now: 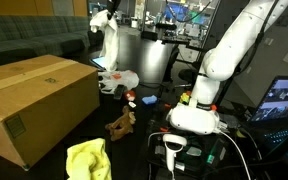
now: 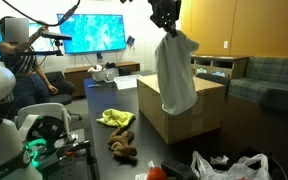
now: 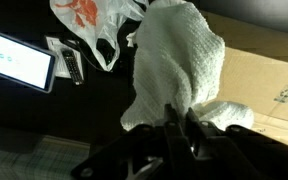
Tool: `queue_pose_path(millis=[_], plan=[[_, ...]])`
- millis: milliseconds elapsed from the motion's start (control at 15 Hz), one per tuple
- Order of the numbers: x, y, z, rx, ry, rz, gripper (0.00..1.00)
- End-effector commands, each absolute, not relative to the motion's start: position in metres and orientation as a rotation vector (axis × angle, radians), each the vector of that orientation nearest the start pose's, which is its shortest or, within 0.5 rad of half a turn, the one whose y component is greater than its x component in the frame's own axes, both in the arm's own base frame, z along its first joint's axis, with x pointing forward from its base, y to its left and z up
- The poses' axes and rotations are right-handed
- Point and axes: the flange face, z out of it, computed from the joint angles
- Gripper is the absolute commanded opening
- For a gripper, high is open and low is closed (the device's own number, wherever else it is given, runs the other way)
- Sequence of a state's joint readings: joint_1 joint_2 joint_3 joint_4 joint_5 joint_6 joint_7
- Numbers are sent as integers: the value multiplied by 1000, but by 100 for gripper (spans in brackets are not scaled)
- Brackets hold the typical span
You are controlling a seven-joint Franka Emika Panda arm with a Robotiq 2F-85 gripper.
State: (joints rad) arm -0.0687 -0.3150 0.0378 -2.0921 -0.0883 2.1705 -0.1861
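My gripper (image 2: 165,22) is high up and shut on the top of a white towel (image 2: 175,72). The towel hangs straight down from it just past the end of a large cardboard box (image 2: 189,118). In the wrist view the jaws (image 3: 178,116) pinch the bunched towel (image 3: 179,60), with the box top (image 3: 264,85) to one side. In an exterior view the towel (image 1: 106,42) hangs just past the right end of the box (image 1: 34,105).
A yellow cloth (image 2: 116,118) (image 1: 89,160) and a brown toy (image 2: 122,148) (image 1: 119,125) lie on the dark table beside the box. A white plastic bag (image 2: 229,165) (image 3: 94,25) lies by the box end. A tablet (image 3: 22,60) lies nearby. A person (image 2: 14,45) stands behind the robot base.
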Motion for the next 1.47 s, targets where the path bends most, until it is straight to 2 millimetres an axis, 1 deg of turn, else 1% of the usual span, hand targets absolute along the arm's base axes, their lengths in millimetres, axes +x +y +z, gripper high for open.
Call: queue_pose_path(millis=[0, 67, 133, 200, 333, 467, 533, 600, 733, 800, 867, 933, 1067, 1200, 1333, 1400], plan=[[535, 21, 640, -3238, -347, -653, 3], [538, 27, 648, -3241, -376, -657, 3], [547, 35, 654, -3249, -391, -667, 3], [561, 46, 651, -3256, -422, -663, 3], [580, 59, 657, -3258, -473, -669, 3], [606, 77, 651, -3249, -502, -697, 3], [616, 84, 652, -3238, -509, -717, 3], [621, 87, 655, -3223, -529, -726, 3], [638, 104, 650, -3201, -552, -750, 3], [640, 109, 655, -3185, -576, -766, 3], [646, 115, 653, -3176, -587, -773, 3], [655, 125, 646, -3173, -606, -774, 3], [663, 136, 644, -3169, -625, -767, 3], [678, 150, 631, -3164, -631, -763, 3], [686, 158, 626, -3158, -605, -782, 3], [693, 163, 621, -3160, -576, -789, 3]])
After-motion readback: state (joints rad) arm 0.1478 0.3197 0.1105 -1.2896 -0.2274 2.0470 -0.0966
